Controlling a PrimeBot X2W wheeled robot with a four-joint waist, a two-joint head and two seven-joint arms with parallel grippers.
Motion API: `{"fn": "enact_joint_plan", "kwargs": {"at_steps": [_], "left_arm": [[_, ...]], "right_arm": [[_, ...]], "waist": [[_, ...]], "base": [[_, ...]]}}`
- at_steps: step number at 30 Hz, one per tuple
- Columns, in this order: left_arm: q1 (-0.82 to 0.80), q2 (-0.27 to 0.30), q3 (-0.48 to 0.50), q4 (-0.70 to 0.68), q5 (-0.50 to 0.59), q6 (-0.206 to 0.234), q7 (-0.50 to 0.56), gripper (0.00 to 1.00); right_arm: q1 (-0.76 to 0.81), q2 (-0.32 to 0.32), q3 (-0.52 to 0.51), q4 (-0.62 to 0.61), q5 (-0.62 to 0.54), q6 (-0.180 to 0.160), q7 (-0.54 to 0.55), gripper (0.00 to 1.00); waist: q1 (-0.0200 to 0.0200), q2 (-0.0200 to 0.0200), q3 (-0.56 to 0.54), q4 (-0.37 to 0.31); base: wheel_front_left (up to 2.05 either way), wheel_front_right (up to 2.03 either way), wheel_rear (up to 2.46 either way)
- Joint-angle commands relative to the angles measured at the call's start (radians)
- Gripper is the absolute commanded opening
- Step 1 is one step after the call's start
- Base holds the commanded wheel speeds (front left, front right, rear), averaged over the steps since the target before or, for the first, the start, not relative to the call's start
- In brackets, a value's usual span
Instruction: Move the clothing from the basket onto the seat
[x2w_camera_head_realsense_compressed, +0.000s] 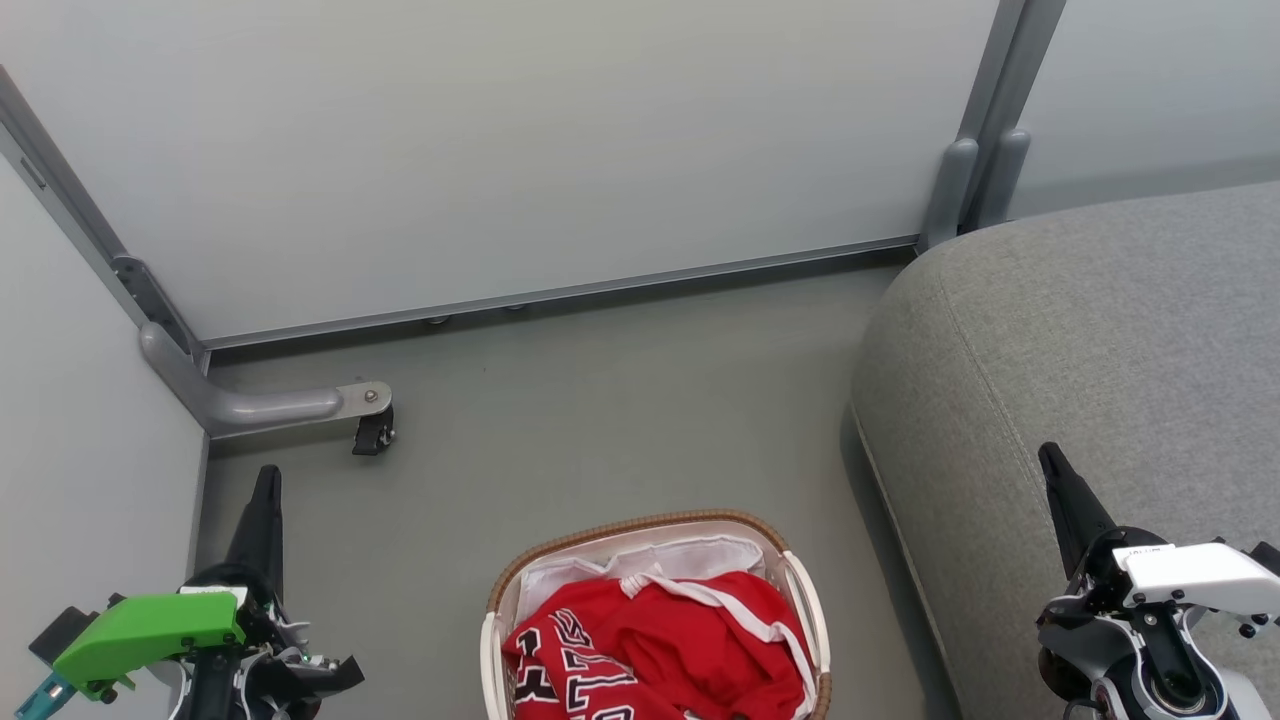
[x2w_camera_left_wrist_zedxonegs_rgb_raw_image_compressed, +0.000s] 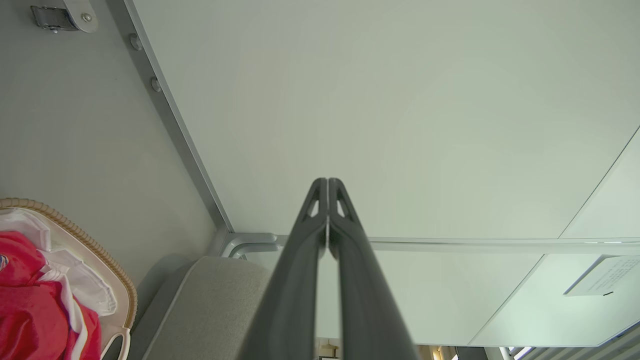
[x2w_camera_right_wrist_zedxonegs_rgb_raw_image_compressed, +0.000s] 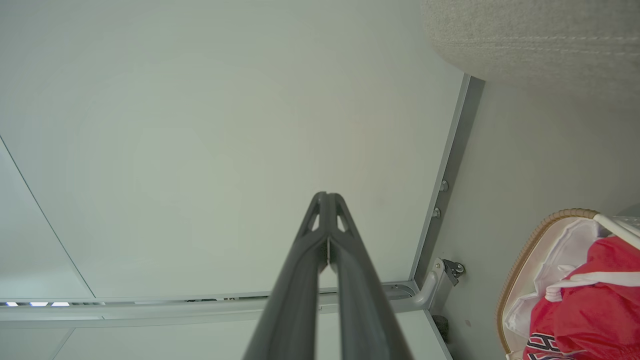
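1. At 6 o'clock of the head view, down on the grey floor (x2w_camera_head_realsense_compressed: 620, 400): the basket (x2w_camera_head_realsense_compressed: 640, 522), brown woven rim on top, white loop handles at either side, lower end cut off by the picture's edge.
2. Heaped inside the basket over a white liner (x2w_camera_head_realsense_compressed: 560, 578): the clothing (x2w_camera_head_realsense_compressed: 690, 645), red, with black-and-white lettering toward 7 o'clock of the pile and a band of white trim running toward 2 o'clock. All within the rim.
3. From 3 to 5 o'clock of the head view: the seat (x2w_camera_head_realsense_compressed: 1100, 330), grey woven fabric with a rounded corner and a stitched seam, near the basket with a strip of floor between them.
4. At 8 o'clock: the left gripper (x2w_camera_head_realsense_compressed: 266, 480), fingers aimed at 12 o'clock, above the floor and apart from the basket. Jaws pressed together tip to tip in the left wrist view, with nothing held.
5. At 4 o'clock: the right gripper (x2w_camera_head_realsense_compressed: 1052, 462), fingers leaning toward 11 o'clock, above the seat's near edge. Jaws likewise closed tight in the right wrist view, gripping nothing.
6. Across 12 o'clock: a pale partition panel (x2w_camera_head_realsense_compressed: 500, 150) in a grey metal frame. At 9 o'clock, a black caster (x2w_camera_head_realsense_compressed: 373, 432) under a grey bracket.
7. Left wrist view: basket at 8 o'clock, seat corner at 7 o'clock.
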Motion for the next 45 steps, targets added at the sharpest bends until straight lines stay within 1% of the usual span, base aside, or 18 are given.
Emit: {"fn": "enact_joint_plan", "kwargs": {"at_steps": [1,3,4,9,15,21,25,31,37,43,45], "left_arm": [[-0.011,0.002,0.001,-0.001,0.005,-0.003,0.002,0.00],[-0.011,0.002,0.001,-0.001,0.005,-0.003,0.002,0.00],[0.000,0.000,0.000,0.000,0.000,0.000,0.000,1.00],[0.027,-0.010,-0.008,0.036,0.001,0.001,-0.005,1.00],[0.032,-0.009,-0.040,0.029,0.011,0.001,-0.036,1.00],[0.037,-0.008,-0.069,0.022,0.029,0.001,-0.064,1.00],[0.037,-0.007,-0.085,0.016,0.050,0.001,-0.082,1.00],[0.035,-0.006,-0.100,-0.003,0.122,0.000,-0.108,1.00],[0.031,-0.005,-0.108,-0.015,0.247,0.000,-0.132,1.00],[0.027,-0.004,-0.113,-0.030,0.378,0.004,-0.155,1.00],[0.027,-0.004,-0.115,-0.035,0.406,0.008,-0.161,1.00]], "right_arm": [[0.011,-0.006,-0.001,-0.003,0.004,0.000,0.002,0.00],[0.011,-0.006,-0.001,-0.003,0.004,0.000,0.002,0.00],[0.000,0.000,0.000,0.000,0.000,0.000,0.000,1.00],[0.019,0.012,0.006,0.036,-0.002,0.000,-0.004,1.00],[0.025,0.010,0.021,0.037,-0.018,0.000,-0.035,1.00],[0.027,0.009,0.023,0.040,-0.053,0.000,-0.064,1.00],[0.028,0.008,0.015,0.039,-0.096,0.000,-0.082,1.00],[0.028,0.007,0.003,0.022,-0.204,0.000,-0.107,1.00],[0.031,0.005,0.005,-0.009,-0.319,0.000,-0.131,1.00],[0.036,0.004,0.011,-0.050,-0.484,0.000,-0.155,1.00],[0.037,0.004,0.014,-0.061,-0.525,0.000,-0.161,1.00]], "waist": [[0.0000,0.0000,0.000,0.000],[0.0000,0.0000,0.000,0.000],[0.0000,0.0000,0.000,0.000],[0.0000,0.0000,0.000,0.000],[0.0000,0.0000,-0.001,0.000],[0.0000,0.0000,-0.001,0.000],[0.0000,0.0000,-0.002,0.000],[0.0000,0.0000,-0.003,0.002],[0.0000,0.0000,-0.004,0.004],[0.0000,0.0000,-0.005,0.005],[0.0000,0.0000,-0.005,0.006]], "base": [[0.00,0.00,0.00],[0.00,0.00,0.00],[0.00,0.00,0.00],[0.00,0.00,0.00],[0.00,0.00,0.00],[0.00,0.00,0.00],[0.00,0.00,0.00],[0.00,0.00,0.00],[0.00,0.00,0.00],[0.00,0.00,0.00],[0.00,0.00,0.00]]}}
